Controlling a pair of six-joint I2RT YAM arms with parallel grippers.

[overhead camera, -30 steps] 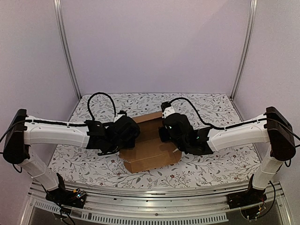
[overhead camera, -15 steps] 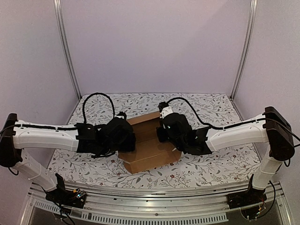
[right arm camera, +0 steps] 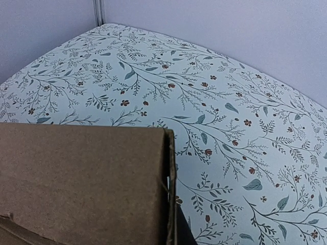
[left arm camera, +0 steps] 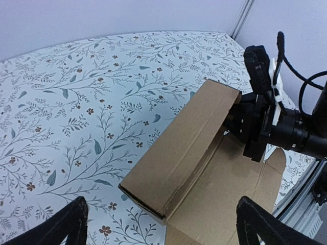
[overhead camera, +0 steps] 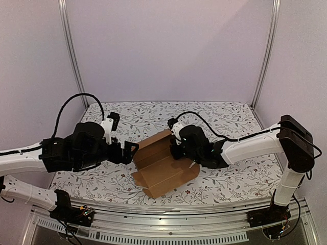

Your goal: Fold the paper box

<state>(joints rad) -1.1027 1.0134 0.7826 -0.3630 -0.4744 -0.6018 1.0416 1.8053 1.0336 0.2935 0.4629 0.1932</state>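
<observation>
One grip is all that holds the paper box in shape, as we read it. It sits near the middle of the tabletop. One long wall is raised along its 10 o'clock side, and the other panels lie flat toward 5 o'clock. Our right end effector seems clenched on the wall's end at 1 o'clock; its own camera shows the cardboard edge right up close. Our left end effector hangs released at 9 o'clock, fingers spread wide, just beside the wall but apart from it. We judge the unsupported wall may spring back along its crease. The box may also pivot round that single pinch and skid. A hard pull from the right could bend or tear the thin edge.
</observation>
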